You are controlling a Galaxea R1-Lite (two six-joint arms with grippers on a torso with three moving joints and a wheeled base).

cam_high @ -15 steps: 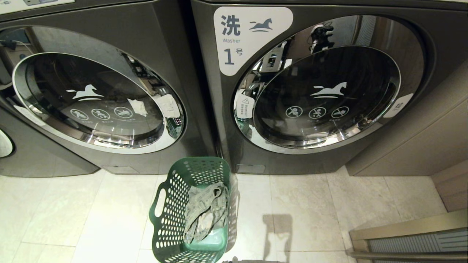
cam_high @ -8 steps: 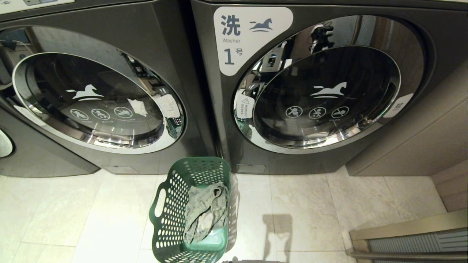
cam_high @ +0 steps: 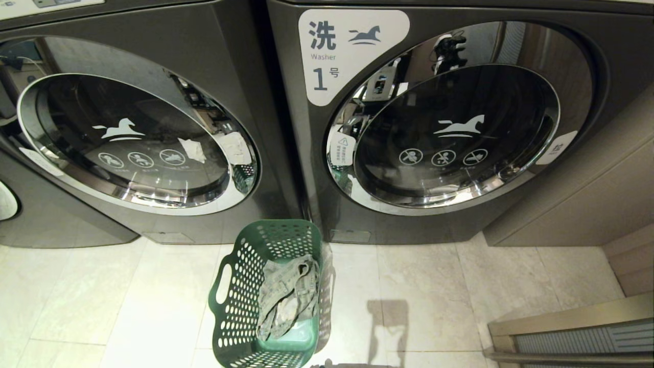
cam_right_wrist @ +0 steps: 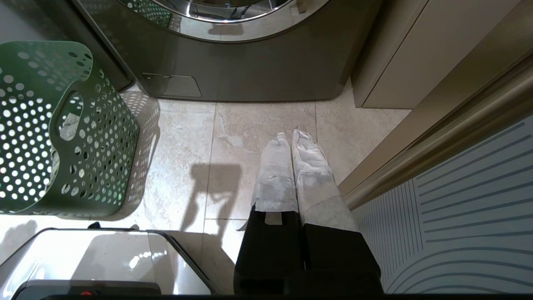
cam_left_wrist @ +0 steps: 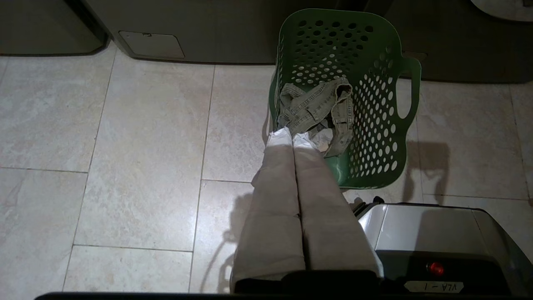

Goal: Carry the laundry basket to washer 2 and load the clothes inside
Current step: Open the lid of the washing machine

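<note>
Head view: I have the laundry basket [cam_high: 270, 296] standing on the tiled floor [cam_high: 102, 306], just in front of the seam between two dark grey washers, the clothes [cam_high: 287, 296] bundled inside it. The machine on the right carries the label 1 [cam_high: 352, 53]; the machine on the left [cam_high: 133, 138] shows no number from here, so I cannot confirm it is washer 2. Both doors are closed. Neither arm has hold of anything: the left gripper [cam_left_wrist: 292, 139] hangs over the basket's near rim with fingers pressed together and empty, and the right gripper [cam_right_wrist: 290, 139] is likewise clenched on nothing above bare floor beside the cabinet [cam_right_wrist: 399, 54]. By my reading, nothing is done yet: carrying, opening the door and loading all remain.
</note>
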